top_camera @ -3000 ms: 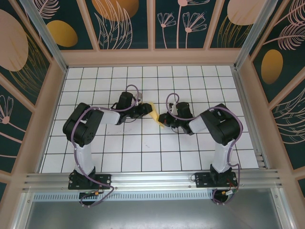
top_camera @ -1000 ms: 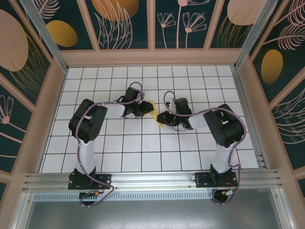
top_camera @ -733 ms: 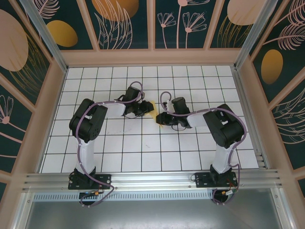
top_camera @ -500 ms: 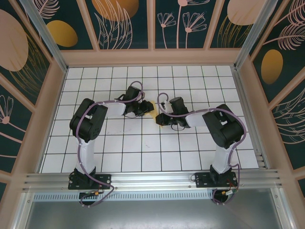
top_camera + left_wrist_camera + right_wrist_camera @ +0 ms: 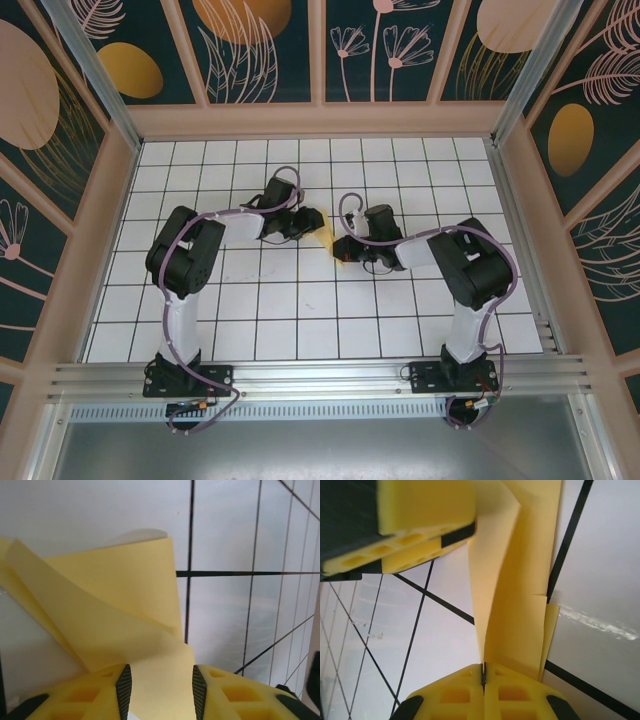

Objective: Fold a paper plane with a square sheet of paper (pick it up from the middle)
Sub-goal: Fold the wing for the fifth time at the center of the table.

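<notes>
You are looking at the yellow paper [image 5: 325, 233] [image 5: 115, 630] [image 5: 515, 605], partly folded, lying mid-way across the table [image 5: 300, 310]. On its right, your right gripper [image 5: 343, 246] [image 5: 484, 675] is pinching a creased edge, jaws fully closed. On its left, your left gripper [image 5: 308, 222] [image 5: 160, 680] is standing partly apart, paper running between the pads.

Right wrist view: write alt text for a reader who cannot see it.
The right claw, shut, pinches a folded sheet of yellow paper that rises from its tips over a white gridded table. The left claw's yellow finger sits top left, beside the paper.
</notes>
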Tool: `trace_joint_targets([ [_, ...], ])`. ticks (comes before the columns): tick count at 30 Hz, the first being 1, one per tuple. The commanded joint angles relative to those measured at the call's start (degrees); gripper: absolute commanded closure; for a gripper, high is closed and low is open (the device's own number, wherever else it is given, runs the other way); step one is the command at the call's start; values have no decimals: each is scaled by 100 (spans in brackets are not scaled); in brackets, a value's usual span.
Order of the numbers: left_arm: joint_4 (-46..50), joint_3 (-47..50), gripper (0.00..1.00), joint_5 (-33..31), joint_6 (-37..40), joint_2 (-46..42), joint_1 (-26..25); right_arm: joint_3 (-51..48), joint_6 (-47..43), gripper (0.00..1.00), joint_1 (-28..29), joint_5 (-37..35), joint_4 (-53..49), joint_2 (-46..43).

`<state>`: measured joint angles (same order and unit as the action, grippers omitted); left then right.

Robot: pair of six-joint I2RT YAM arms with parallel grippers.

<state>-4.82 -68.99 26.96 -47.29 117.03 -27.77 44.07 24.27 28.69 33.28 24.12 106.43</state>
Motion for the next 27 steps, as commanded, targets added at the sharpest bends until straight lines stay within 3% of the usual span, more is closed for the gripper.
trace_joint_targets([
  [1, -642, 255, 60, 144, 97, -393, 24, -146, 412, 100, -105, 448, 506, -69],
  [14, -2064, 1168, 60, 725, -85, -500, -60, -247, 1184, 100, -337, 854, 888, 192],
  [27, -2195, 1107, 65, 849, -189, -134, -150, -75, 1377, 100, -380, 953, 709, 529],
])
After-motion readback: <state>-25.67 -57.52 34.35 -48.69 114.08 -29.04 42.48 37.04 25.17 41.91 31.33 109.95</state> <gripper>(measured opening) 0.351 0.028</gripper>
